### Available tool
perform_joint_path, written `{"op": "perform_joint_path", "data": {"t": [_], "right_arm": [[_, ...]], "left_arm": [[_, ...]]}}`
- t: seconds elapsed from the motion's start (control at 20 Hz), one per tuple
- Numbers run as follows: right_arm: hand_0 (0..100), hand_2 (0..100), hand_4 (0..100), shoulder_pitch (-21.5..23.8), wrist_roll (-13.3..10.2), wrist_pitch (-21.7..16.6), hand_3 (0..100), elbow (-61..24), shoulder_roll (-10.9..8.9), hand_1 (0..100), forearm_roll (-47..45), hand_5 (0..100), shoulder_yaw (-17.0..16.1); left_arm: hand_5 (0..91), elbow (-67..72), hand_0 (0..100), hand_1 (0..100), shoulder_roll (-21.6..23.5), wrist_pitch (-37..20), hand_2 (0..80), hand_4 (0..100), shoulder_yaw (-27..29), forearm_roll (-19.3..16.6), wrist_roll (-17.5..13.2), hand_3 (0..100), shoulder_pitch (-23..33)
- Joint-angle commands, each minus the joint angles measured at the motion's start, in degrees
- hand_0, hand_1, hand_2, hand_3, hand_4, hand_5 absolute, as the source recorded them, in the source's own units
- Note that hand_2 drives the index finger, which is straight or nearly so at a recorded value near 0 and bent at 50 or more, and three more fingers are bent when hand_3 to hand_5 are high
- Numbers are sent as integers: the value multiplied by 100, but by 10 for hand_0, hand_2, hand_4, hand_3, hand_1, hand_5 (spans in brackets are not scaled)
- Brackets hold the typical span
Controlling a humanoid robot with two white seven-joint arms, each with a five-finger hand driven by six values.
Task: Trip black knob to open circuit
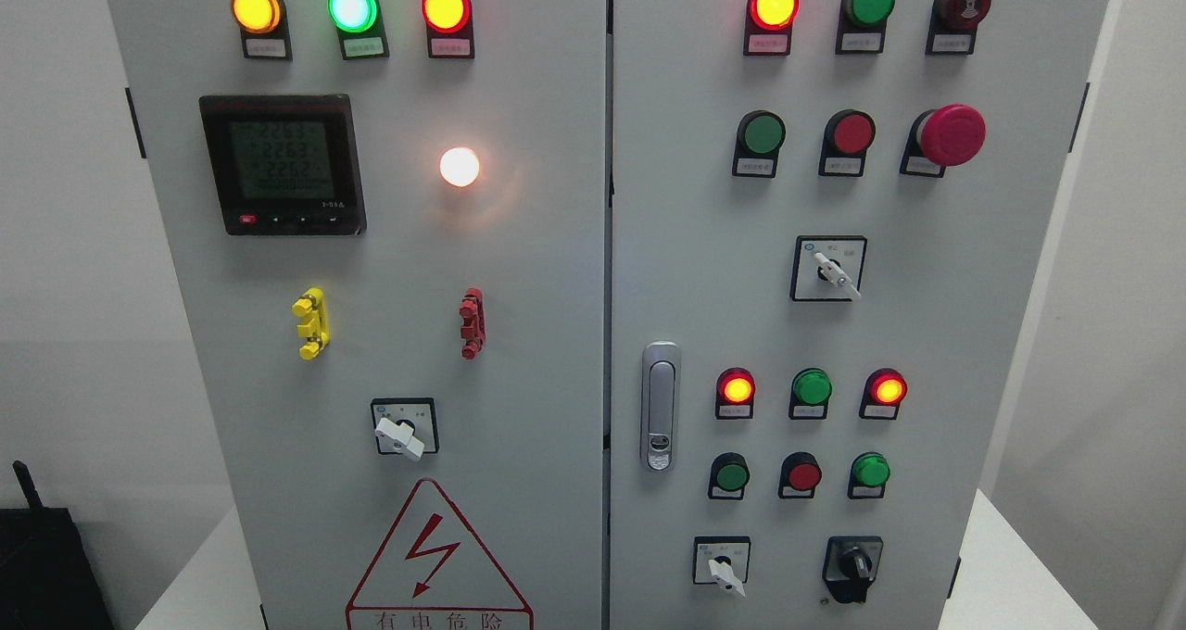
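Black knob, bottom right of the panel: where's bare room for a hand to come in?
The black rotary knob has bare grey panel to its right up to the cabinet edge and a strip above it, under the small green round button. It is tighter on the left, by the white-handled selector switch. No hand is in view.

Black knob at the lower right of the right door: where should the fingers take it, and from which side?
Pinch the black knob across its raised central rib, coming straight at the door face. The rib stands nearly upright, so fingers go on its left and right flanks to twist. No hand is in view yet.
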Motion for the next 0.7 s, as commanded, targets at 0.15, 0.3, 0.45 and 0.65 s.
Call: {"op": "perform_joint_path", "data": {"t": [0.15,0.3,0.45,0.65], "right_arm": [[796,0,1000,-327,66,184,1000,-313,-8,846,-35,933,-105],[796,0,1000,-415,66,228,1000,-383,-8,850,-35,933,-105],[799,0,1000,-494,66,289,1000,-436,1,853,-35,933,-96],[801,0,1000,-573,75,307,1000,-489,10,856,-44,932,-87]], "left_arm": [[0,6,120,389,-3,7,0,0,5,14,2,0,-3],[0,6,120,389,-3,7,0,0,5,14,2,0,-11],[0,6,120,389,-3,7,0,0,5,14,2,0,-3],[0,6,120,389,-3,7,0,0,5,14,2,0,-3]]}}
